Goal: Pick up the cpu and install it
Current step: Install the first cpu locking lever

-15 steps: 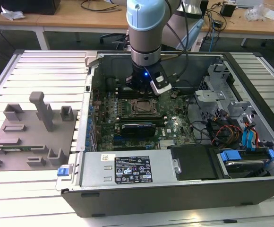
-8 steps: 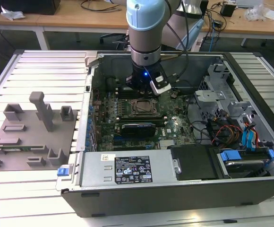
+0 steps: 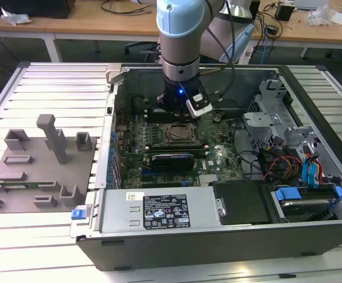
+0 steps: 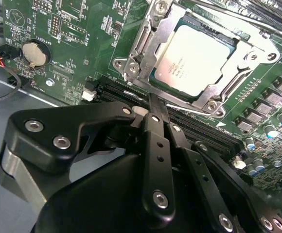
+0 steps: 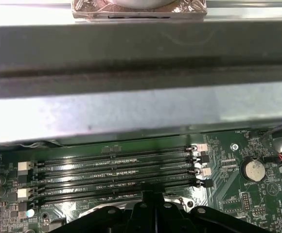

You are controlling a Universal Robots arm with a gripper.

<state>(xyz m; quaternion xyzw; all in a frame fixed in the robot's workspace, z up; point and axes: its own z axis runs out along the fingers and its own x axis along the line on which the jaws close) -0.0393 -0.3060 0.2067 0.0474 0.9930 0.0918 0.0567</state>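
The cpu [image 4: 195, 59] lies flat in the metal socket frame [image 4: 140, 46] on the green motherboard [image 4: 78, 43], inside the open computer case [image 3: 230, 177]. The gripper [image 4: 155, 104] hangs just beside the socket over the memory slots [image 5: 116, 167], fingers pressed together and holding nothing.

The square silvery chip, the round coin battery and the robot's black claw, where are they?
Square silvery-white metal cpu chip [image 4: 194, 60]: second wrist view, middle of its top.
Round silver coin battery [image 4: 34, 52]: second wrist view, its face.
Black claw [image 4: 155, 109]: second wrist view, fingertips together.
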